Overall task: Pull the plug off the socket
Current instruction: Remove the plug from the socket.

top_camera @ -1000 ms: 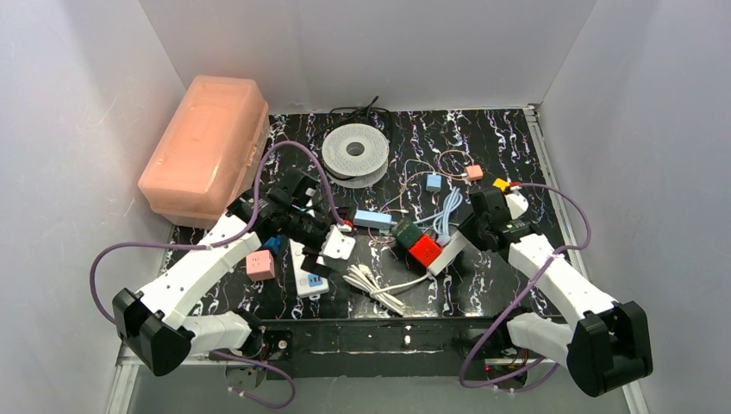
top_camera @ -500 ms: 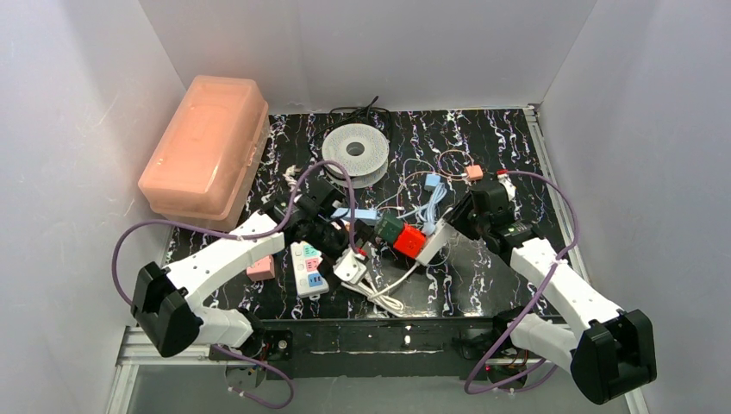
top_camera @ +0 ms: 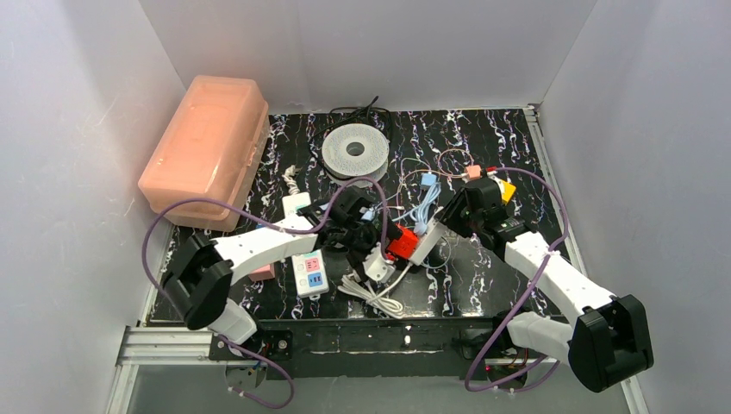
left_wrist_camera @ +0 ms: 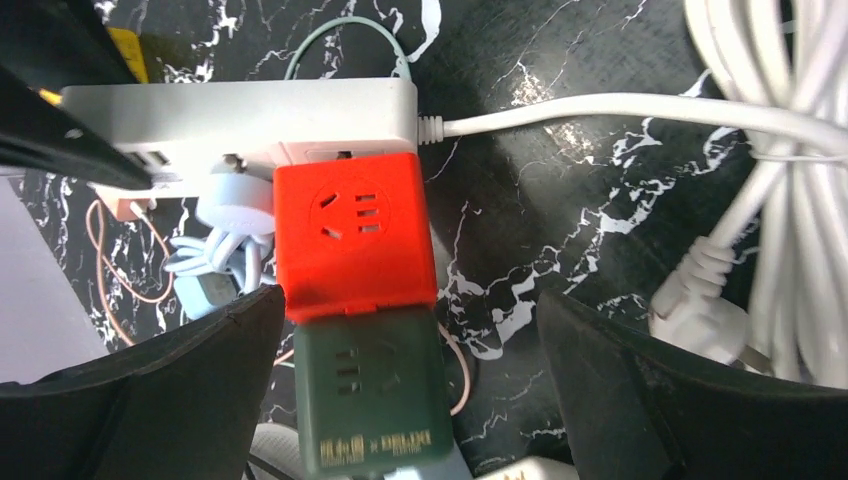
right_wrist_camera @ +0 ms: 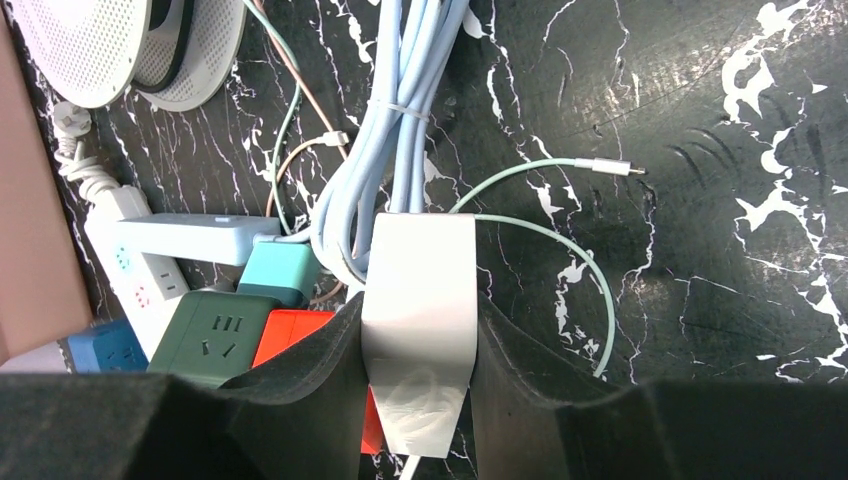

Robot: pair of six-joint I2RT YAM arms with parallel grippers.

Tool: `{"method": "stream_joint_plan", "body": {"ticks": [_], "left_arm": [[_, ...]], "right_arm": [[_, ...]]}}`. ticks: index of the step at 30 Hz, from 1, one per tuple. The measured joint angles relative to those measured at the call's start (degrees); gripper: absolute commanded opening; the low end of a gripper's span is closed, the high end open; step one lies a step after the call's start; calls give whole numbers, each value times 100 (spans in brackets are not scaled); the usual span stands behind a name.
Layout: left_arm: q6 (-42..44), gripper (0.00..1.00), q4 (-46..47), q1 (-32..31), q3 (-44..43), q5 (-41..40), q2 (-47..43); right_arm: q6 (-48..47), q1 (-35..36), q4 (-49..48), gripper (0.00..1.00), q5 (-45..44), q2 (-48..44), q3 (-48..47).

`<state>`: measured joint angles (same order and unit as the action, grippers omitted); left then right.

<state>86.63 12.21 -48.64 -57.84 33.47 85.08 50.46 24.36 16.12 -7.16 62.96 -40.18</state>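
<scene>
Red cube plug bracketed, not yet gripped

Red cube plug (left_wrist_camera: 355,235) sits seated against the side of the white power strip (left_wrist_camera: 240,115), mid-table and a little right of centre, with a dark green cube (left_wrist_camera: 375,395) butted onto its outer end. Over the last second the left gripper (left_wrist_camera: 410,310) has swung in from the left part of the table. It now hangs over the pair with its fingers spread wide, one on each side of the seam between red and green, touching neither. The right gripper (right_wrist_camera: 418,325) has brought the strip toward the centre and is clamped across its white body. By my reading the bracing is done, while the closing and the pull are not; whether red or green gets taken I cannot settle.

Room is tight close in. A light blue round plug (left_wrist_camera: 235,205) sits in the strip just beside the red cube, near one left finger. The white cord coil (left_wrist_camera: 780,120) and a loose white plug (left_wrist_camera: 700,320) lie near the other. Farther out, the pink storage box (top_camera: 203,151) and the filament spool (top_camera: 355,153) stand well apart at the back, so a pull straight off the strip looks unobstructed
</scene>
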Motion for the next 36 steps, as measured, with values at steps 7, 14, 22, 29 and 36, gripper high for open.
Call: {"method": "stream_joint_plan", "body": {"ticks": [7, 14, 22, 29, 36], "left_arm": [[52, 98, 94, -254, -334, -514, 564], [76, 98, 170, -398, -393, -975, 737], [85, 94, 527, -588, -413, -1523, 1161], [122, 47, 555, -662, -688, -1829, 1436], [229, 2, 592, -673, -688, -1921, 1436]], "right_arm": [[-28, 66, 0, 1, -13, 20, -22], [-9, 107, 0, 1, -24, 20, -22], [28, 188, -2, 1, -33, 20, -22], [46, 278, -4, 1, -39, 20, -22], [44, 284, 13, 1, -39, 20, -20]]}}
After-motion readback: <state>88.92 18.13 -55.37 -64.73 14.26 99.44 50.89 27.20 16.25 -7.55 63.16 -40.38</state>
